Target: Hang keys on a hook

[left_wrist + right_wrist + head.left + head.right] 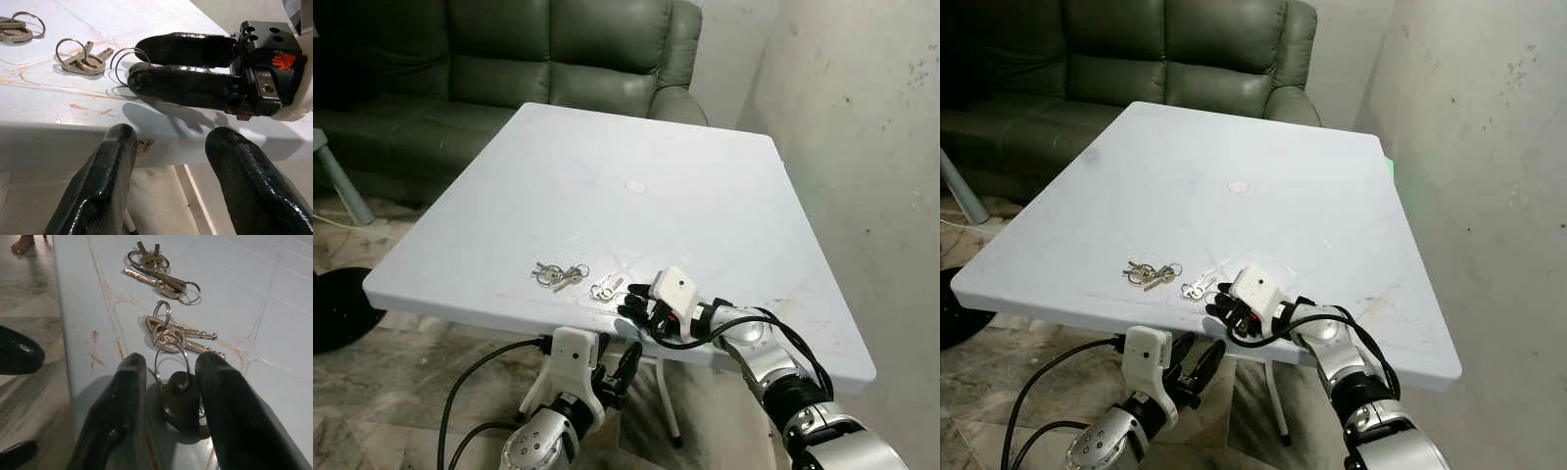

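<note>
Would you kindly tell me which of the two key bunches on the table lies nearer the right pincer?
The smaller bunch, lying beside the right pincer near the table's front edge; the larger bunch lies farther off to the robot's left.

Sofa (pixel 509 69) — top and left cropped

I am in a home living room: a dark green leather sofa (pixel 558 59), my pale blue square tabletop (pixel 636 186), scuffed white plaster wall (pixel 871 147), marbled stone floor (pixel 372 382).

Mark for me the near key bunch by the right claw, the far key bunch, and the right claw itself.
near key bunch (pixel 168 335), right wrist view, on the flat key heads under the small ring.
far key bunch (pixel 558 275), left eye view, on the cluster's middle.
right claw (pixel 628 301), left eye view, between its fingertips.
</note>
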You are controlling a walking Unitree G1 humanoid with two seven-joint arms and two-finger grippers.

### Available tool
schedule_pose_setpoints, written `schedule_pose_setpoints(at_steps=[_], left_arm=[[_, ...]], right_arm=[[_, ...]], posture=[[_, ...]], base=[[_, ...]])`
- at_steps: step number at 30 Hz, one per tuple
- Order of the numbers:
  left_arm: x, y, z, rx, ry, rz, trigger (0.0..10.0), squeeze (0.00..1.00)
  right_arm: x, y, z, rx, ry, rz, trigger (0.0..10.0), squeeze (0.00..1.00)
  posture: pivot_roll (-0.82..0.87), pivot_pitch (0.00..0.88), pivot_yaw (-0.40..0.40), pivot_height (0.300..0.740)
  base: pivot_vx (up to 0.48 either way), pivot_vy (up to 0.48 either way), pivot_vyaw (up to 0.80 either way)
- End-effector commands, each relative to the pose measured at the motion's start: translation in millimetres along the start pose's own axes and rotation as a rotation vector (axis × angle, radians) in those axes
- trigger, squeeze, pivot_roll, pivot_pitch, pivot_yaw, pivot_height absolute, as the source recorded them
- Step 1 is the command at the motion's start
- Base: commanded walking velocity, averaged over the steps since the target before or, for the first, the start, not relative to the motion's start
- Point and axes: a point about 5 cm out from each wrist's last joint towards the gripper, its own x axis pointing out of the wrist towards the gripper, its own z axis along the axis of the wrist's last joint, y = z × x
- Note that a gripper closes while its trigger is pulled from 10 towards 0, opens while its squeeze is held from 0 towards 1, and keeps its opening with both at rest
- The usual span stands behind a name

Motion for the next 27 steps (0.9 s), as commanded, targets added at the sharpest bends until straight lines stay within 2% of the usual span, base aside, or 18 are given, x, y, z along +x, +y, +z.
schedule_pose_setpoints(at_steps=[1,9,27], left_arm=[[1.8,-8.8,2.6,-0.031,-0.02,-0.01,10.0,0.0],[2.2,-8.4,3.2,-0.03,-0.02,-0.006,10.0,0.0],[3.3,-7.4,4.0,-0.031,-0.025,0.0,10.0,0.0]], right_arm=[[-2.1,1.0,-4.7,0.012,0.021,0.005,0.0,0.0],[1.2,6.2,-4.3,0.018,0.01,0.023,0.0,0.0],[1.1,0.4,2.9,0.02,-0.038,-0.009,0.0,0.0]], posture=[[0.16,0.083,-0.123,0.74],[0.16,0.085,-0.122,0.74],[0.16,0.08,-0.124,0.74]], base=[[0.0,0.0,0.0],[0.0,0.0,0.0],[0.0,0.0,0.0]])
